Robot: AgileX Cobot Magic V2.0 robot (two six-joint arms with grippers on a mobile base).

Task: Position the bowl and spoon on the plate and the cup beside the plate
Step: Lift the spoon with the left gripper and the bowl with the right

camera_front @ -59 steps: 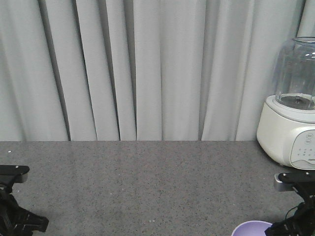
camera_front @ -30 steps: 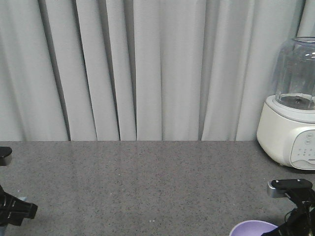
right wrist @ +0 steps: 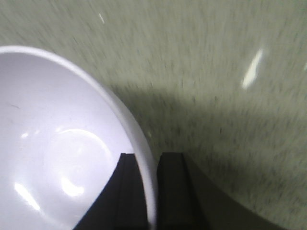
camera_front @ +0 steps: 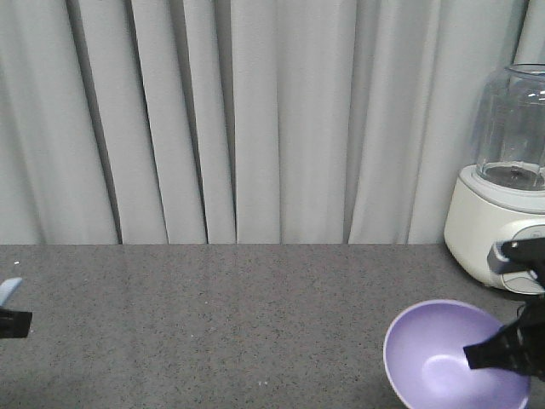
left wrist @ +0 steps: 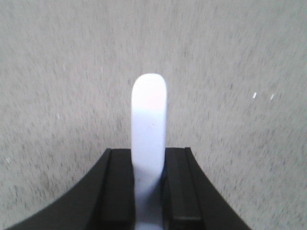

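Grey speckled tabletop with a curtain behind it. A white appliance with a clear jar stands at the far right corner; its panel marks are too small to read. Near the right edge, the right end effector pinches the rim of the bowl. The bowl hangs tilted, apparently raised for carrying to the plate. At the left edge, the left end effector is clamped on the spoon, one rounded end projecting forward. Plate and cup are out of view.
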